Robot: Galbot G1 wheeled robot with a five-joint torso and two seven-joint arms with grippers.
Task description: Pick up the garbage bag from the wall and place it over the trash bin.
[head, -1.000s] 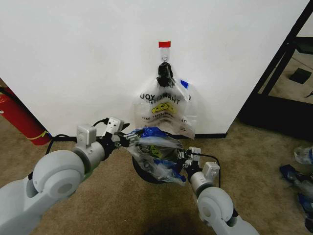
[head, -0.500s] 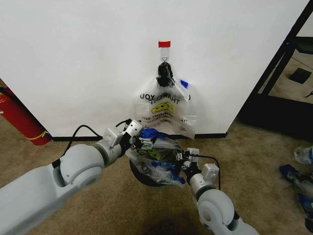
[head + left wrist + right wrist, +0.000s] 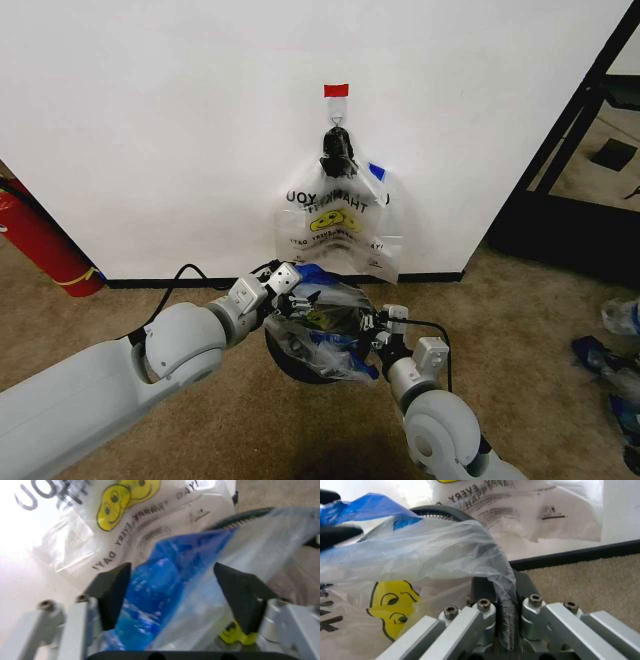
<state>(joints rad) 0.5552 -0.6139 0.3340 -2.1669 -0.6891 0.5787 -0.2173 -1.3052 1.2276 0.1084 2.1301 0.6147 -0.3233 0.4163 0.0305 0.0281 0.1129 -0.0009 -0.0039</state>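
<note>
Stretching the garbage bag (image 3: 322, 325) open over the trash bin (image 3: 300, 368) at lower centre: right gripper (image 3: 503, 630) pinching one edge tight, left gripper (image 3: 172, 592) open around the blue handle trim (image 3: 155, 592), closing to grasp it.

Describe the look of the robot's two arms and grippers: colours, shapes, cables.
Both arms are smooth, rounded, light grey-white shells with bulbous joints. Each wrist carries small silver-grey boxy modules and a looping black cable. The left gripper has flat black wedge-shaped finger pads on silver metal linkages. The right gripper has silver angular linkage bars fastened with dark hex-socket screws, and dark fingers.
</note>
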